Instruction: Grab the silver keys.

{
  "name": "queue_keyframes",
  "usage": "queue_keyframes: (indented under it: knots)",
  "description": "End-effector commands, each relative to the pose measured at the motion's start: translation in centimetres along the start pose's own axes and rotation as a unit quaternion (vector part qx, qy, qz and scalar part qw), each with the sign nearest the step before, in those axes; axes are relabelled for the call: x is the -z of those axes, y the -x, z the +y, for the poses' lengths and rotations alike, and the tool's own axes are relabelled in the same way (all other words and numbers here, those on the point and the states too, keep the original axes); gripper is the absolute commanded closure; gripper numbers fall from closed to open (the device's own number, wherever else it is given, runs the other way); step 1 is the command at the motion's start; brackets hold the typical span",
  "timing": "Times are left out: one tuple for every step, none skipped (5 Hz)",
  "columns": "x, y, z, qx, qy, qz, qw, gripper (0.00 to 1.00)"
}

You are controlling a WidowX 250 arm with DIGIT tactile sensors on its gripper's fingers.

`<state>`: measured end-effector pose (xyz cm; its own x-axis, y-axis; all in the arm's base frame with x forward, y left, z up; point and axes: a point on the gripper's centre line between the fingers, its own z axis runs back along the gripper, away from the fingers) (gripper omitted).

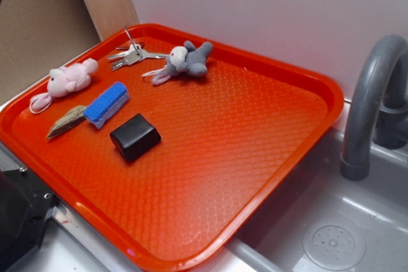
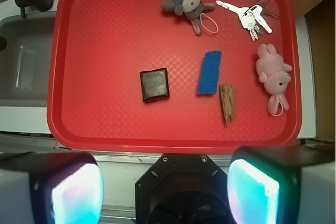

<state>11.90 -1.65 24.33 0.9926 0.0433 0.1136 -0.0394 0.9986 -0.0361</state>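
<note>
A red tray (image 1: 280, 157) fills most of the scene, lying over the edge of a grey sink (image 1: 357, 221) whose curved tap (image 1: 370, 100) rises at the right of the exterior view. On it, going down in size, are a grey plush mouse (image 2: 185, 3) and a pink plush toy (image 2: 274, 74), a black block (image 2: 154, 84) near the middle, a blue sponge (image 2: 210, 72), a brown wedge (image 2: 228, 103), and the silver keys (image 2: 251, 15), which lie flat in the far corner between the two plush toys, apart from both. The gripper (image 2: 165, 190) hangs well short of the tray's near rim, its two pads (image 2: 251, 190) spread wide apart with nothing between them.
</note>
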Motion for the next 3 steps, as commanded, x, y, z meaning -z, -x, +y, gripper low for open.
queue_keyframes:
  knots:
    - [0.0,0.0,0.0,0.0,0.0,0.0,1.0,0.0]
    - [0.5,-2.8,0.3,-0.048,0.027,-0.015,0.998,0.0]
    - [0.9,-7.8,2.1,-0.094,0.051,-0.048,0.993,0.0]
